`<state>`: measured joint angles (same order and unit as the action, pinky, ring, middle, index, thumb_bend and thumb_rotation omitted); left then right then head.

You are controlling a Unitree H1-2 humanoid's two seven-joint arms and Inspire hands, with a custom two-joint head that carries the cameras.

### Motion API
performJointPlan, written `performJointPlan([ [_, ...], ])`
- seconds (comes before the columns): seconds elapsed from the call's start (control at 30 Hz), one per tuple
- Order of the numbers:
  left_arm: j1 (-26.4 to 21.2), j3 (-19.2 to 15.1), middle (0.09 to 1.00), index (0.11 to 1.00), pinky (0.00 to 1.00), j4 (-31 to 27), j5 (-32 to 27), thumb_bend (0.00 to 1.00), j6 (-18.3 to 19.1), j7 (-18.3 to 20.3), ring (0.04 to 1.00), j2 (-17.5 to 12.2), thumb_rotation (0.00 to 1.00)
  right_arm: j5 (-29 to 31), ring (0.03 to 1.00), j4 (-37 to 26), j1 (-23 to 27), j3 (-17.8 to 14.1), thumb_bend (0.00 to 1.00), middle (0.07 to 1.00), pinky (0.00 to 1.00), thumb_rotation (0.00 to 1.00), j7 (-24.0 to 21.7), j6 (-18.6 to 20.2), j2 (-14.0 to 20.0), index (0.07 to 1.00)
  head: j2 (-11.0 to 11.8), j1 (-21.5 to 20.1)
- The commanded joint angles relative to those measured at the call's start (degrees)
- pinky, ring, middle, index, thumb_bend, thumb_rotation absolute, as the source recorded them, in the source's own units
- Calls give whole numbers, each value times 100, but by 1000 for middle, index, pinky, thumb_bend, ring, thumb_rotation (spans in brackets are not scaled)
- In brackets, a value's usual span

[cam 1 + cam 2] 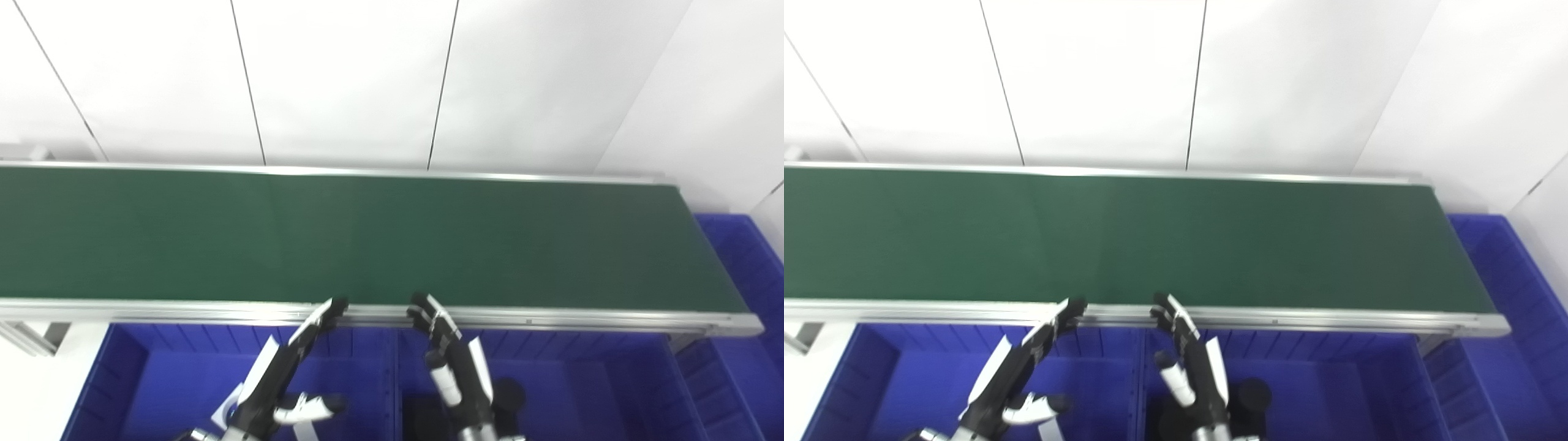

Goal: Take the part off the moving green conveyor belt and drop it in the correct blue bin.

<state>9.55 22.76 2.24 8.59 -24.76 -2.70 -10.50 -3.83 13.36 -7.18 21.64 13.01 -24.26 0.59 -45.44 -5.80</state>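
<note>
The green conveyor belt (367, 239) runs across the view with no part on it. My left hand (288, 367) is open and empty, fingers stretched toward the belt's near rail, above the left blue bin (159, 380). My right hand (450, 355) is open and empty, fingers slightly curled, above the middle blue bin (582, 386). A black round part (508, 395) lies in that bin beside my right hand. A white part (223, 413) shows in the left bin under my left arm.
Another blue bin (747, 257) stands past the belt's right end. The belt's aluminium near rail (551, 318) lies just ahead of both hands. A white panelled wall (367, 79) stands behind the belt.
</note>
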Motion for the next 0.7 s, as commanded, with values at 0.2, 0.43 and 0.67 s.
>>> performJointPlan([
  [0.2, 96, -354, 944, 927, 876, -430, 493, 852, -206, -289, 931, 608, 744, 121, 859, -519, -116, -377, 873, 879, 843, 979, -499, -266, 44, 880, -134, 537],
  [0.43, 175, -512, 941, 920, 879, -391, 431, 852, -201, -226, 931, 878, 737, 65, 837, -740, -280, -588, 835, 856, 819, 983, -623, -266, 44, 863, -85, 665],
  [0.67, 194, -517, 929, 908, 853, -390, 459, 841, -212, -235, 915, 940, 735, 135, 830, -826, -395, -681, 833, 844, 812, 970, -743, -266, 5, 853, -37, 680],
])
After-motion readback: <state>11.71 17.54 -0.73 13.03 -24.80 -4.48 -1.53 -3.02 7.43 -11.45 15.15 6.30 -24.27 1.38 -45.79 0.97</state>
